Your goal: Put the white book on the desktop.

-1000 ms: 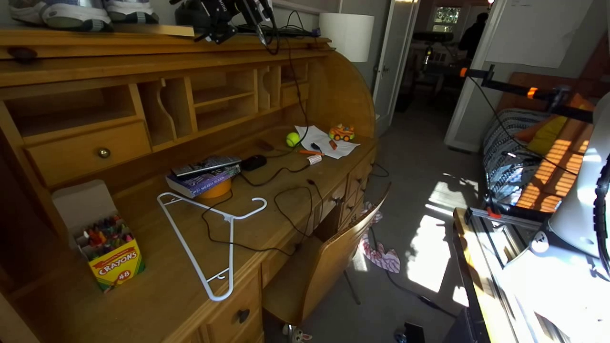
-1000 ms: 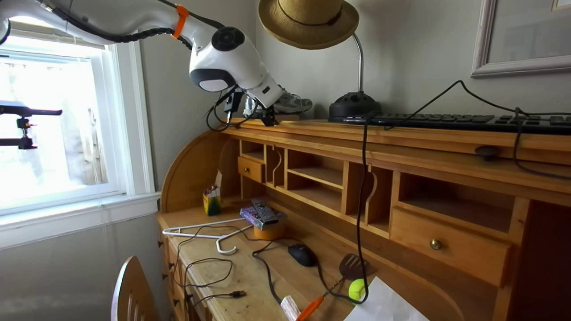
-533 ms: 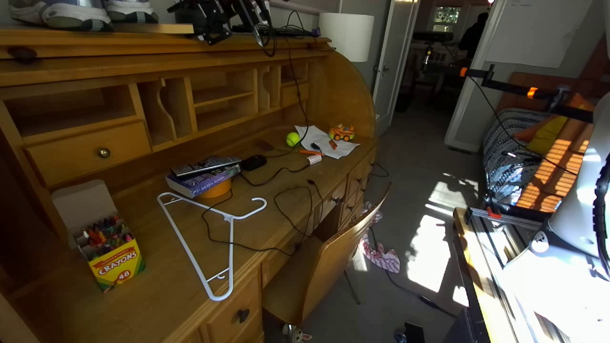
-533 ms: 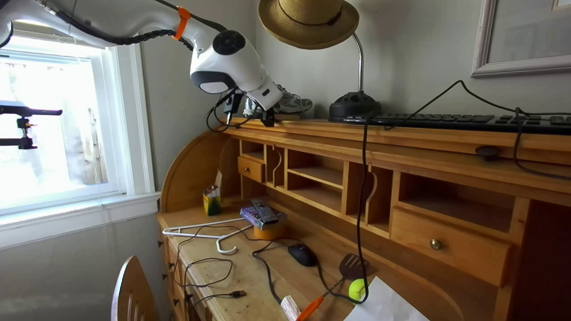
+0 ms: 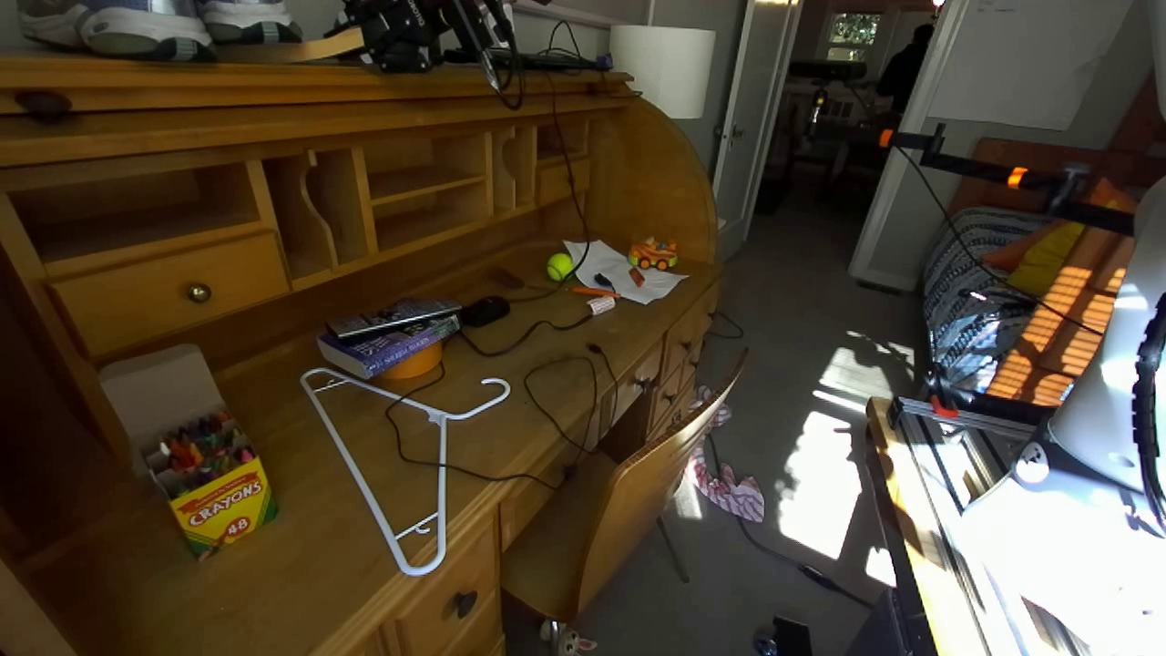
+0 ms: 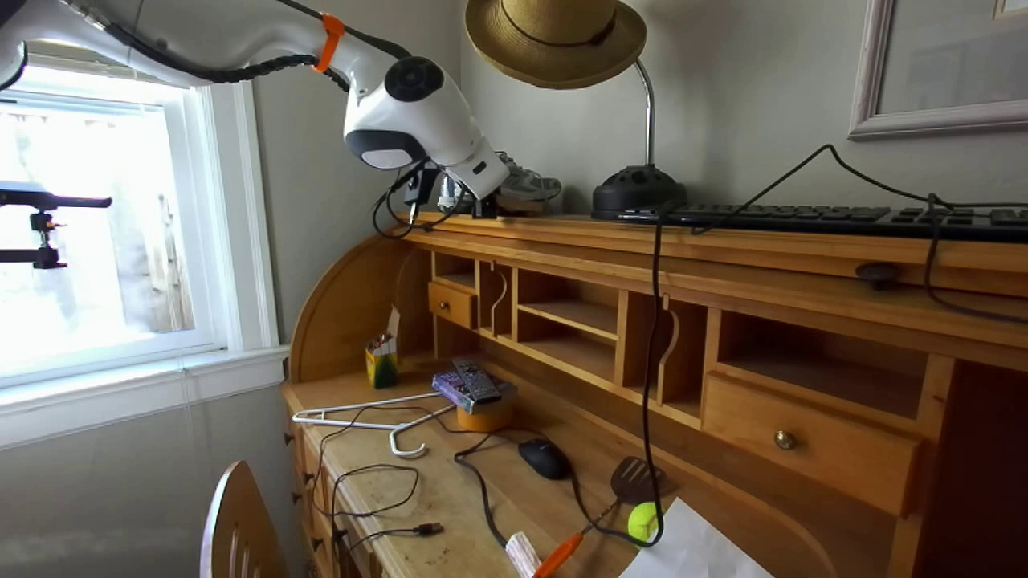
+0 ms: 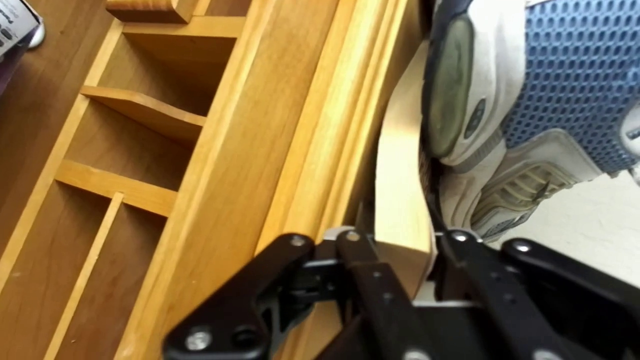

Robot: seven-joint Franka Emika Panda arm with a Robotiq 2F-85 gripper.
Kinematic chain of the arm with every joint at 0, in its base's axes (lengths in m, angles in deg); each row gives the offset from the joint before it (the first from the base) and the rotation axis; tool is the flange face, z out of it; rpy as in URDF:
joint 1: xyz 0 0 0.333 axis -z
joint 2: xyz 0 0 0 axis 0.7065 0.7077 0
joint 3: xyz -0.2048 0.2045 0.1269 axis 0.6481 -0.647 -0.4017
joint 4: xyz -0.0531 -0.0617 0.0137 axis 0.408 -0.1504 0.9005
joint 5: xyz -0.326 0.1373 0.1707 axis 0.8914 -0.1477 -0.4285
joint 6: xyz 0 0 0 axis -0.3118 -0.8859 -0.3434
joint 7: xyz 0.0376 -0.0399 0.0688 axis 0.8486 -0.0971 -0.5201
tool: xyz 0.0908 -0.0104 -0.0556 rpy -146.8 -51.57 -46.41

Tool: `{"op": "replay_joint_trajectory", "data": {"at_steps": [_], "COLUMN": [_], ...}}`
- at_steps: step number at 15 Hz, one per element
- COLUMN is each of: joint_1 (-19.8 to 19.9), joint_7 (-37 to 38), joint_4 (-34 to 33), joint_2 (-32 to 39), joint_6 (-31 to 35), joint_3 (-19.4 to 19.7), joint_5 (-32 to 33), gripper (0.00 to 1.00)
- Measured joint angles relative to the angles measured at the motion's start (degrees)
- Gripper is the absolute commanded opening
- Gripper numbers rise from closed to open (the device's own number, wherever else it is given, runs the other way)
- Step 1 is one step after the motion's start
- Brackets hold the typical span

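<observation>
The white book, its cream page edge showing (image 7: 400, 175), lies on the desk's top ledge beneath the shoes. Its free end bends upward in an exterior view (image 5: 305, 51). My gripper (image 7: 406, 237) is shut on that end, one finger on each side of it in the wrist view. In both exterior views the gripper (image 5: 396, 50) hangs just over the ledge, at the book's end; its fingertips are partly hidden. Well below spreads the honey-coloured desktop (image 5: 310, 510), also seen from the far side (image 6: 450, 482).
Grey shoes (image 5: 141, 32) rest on the book. A lamp base (image 6: 638, 191) and keyboard (image 6: 851, 218) share the ledge. The desktop carries a crayon box (image 5: 223, 506), white hanger (image 5: 443, 492), purple book (image 5: 387, 348), mouse (image 6: 544, 458), tennis ball (image 6: 642, 522) and loose cables.
The jaws have come together on the book's end. That end, flat before, now curves upward. The arm has shifted only slightly.
</observation>
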Motion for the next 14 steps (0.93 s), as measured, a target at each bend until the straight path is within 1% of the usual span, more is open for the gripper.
{"op": "replay_joint_trajectory", "data": {"at_steps": [2,4,14], "joint_1": [-0.17,-0.58,-5.82], "joint_7": [0.00,0.03,0.04], "joint_4": [-0.02,0.00,1.59], "joint_2": [-0.08,-0.17,-0.55], "joint_6": [1.01,3.69,21.68], "joint_3": [0.41,0.88,3.57], "joint_5": [0.67,2.01,8.21], "gripper": [0.06,0.06,0.06]}}
